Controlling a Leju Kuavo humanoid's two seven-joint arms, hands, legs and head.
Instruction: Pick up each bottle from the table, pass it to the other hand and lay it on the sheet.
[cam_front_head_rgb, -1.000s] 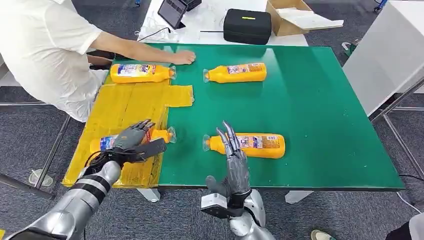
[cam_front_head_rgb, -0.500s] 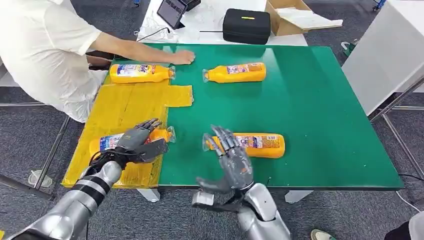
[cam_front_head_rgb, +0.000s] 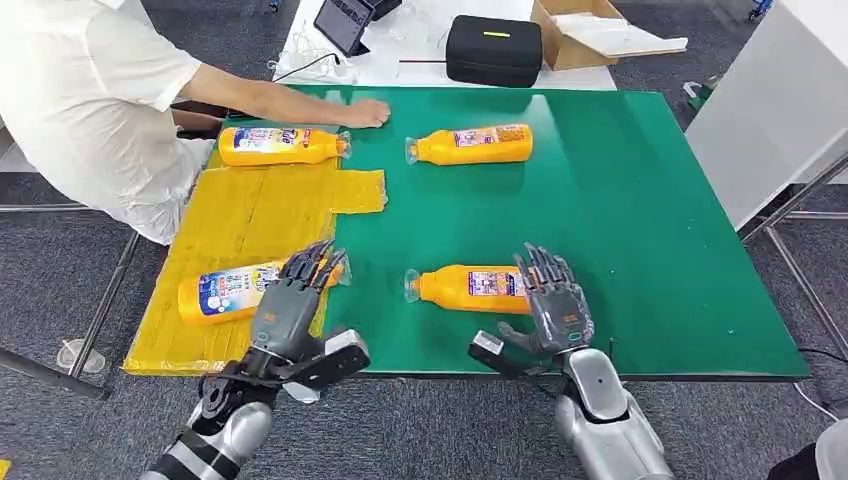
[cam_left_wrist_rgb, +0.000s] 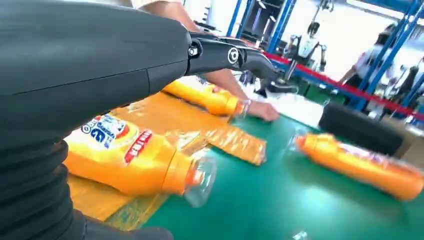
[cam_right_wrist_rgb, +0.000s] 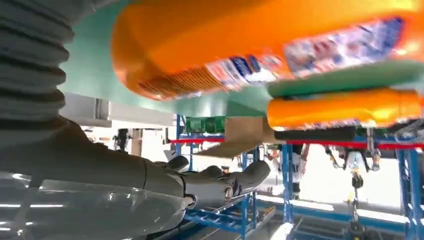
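- My right hand is hovering with fingers spread and holding nothing, over the base end of an orange bottle that is lying on its side on the green worktop; from the head view I cannot tell whether my fingers are touching it.
- In my right wrist view that same bottle is lying just beside my palm, with my thumb stretched out apart from it.
- My left hand is open too, fingers straight and apart, gripping nothing.
- Just past my left fingertips a second bottle is lying on the yellow sheet, its clear cap reaching the sheet's edge.
- In my left wrist view this bottle is lying close under my hand, not held.
- Well beyond my left hand, a third bottle is lying at the far end of the sheet.
- Well beyond my right hand, a fourth bottle is lying on the bare worktop.
- A person in a white shirt is resting a hand on the worktop just beside the third bottle's cap.
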